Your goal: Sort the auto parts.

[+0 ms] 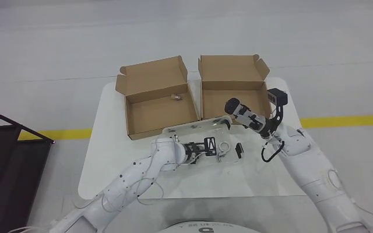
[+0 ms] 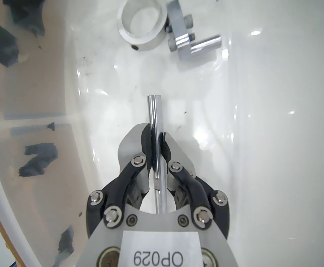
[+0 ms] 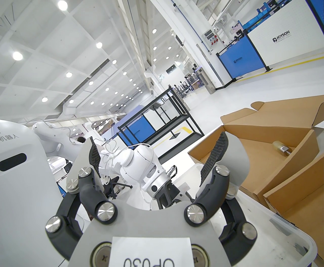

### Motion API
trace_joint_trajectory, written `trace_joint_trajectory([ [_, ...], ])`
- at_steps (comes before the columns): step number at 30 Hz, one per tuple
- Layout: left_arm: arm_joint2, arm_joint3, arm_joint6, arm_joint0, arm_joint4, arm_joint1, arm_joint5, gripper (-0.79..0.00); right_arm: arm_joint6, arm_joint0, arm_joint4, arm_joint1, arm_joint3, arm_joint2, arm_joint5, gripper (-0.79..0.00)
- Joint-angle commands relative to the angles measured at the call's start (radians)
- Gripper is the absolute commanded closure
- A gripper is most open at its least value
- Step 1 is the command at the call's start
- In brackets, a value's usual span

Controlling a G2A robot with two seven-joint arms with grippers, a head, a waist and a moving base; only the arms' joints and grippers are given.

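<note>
My left gripper [image 2: 156, 135] is down inside the clear plastic tray [image 1: 175, 129] and is shut on a thin chrome rod [image 2: 155, 113], which lies along the jaws and sticks out past the fingertips. Ahead of it on the tray floor lie a metal ring [image 2: 141, 24] and a small metal bracket with a pin [image 2: 188, 44]. In the top view this gripper [image 1: 211, 145] is near the tray's middle. My right gripper [image 3: 157, 145] is open, holds nothing, and hangs raised over the front edge of the right cardboard box [image 1: 233, 73].
Two open cardboard boxes stand side by side behind the tray. The left box [image 1: 152, 108] holds one small part [image 1: 176, 96], also visible as the cream-tipped part [image 3: 281, 148]. A small black part [image 1: 239, 149] lies at the tray's right end. The white table [image 1: 105, 157] has bare room left of the tray.
</note>
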Motion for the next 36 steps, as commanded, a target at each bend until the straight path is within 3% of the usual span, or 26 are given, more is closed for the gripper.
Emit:
trace_joint_trajectory([
  [1, -0.015, -0.046, 0.002, 0.015, -0.002, 0.007, -0.007, 0.0, 0.0, 0.0, 0.0, 0.0, 0.0, 0.0, 0.0, -0.785],
  [8, -0.107, -0.195, 0.01, 0.101, 0.0, 0.045, -0.037, 0.0, 0.0, 0.0, 0.0, 0.0, 0.0, 0.0, 0.0, -0.785],
  [14, -0.227, -0.284, 0.132, 0.182, -0.113, 0.073, -0.052, 0.0, 0.0, 0.0, 0.0, 0.0, 0.0, 0.0, 0.0, -0.785],
  [18, -0.319, -0.276, 0.228, 0.21, -0.318, 0.084, -0.079, 0.0, 0.0, 0.0, 0.0, 0.0, 0.0, 0.0, 0.0, -0.785],
  [23, -0.386, -0.257, 0.253, 0.207, -0.584, 0.093, -0.11, 0.0, 0.0, 0.0, 0.0, 0.0, 0.0, 0.0, 0.0, -0.785],
  [32, -0.395, -0.143, 0.191, 0.151, -1.078, 0.095, -0.062, 0.0, 0.0, 0.0, 0.0, 0.0, 0.0, 0.0, 0.0, -0.785],
  [36, -0.389, -0.09, 0.169, 0.125, -1.196, 0.094, -0.04, 0.0, 0.0, 0.0, 0.0, 0.0, 0.0, 0.0, 0.0, -0.785],
])
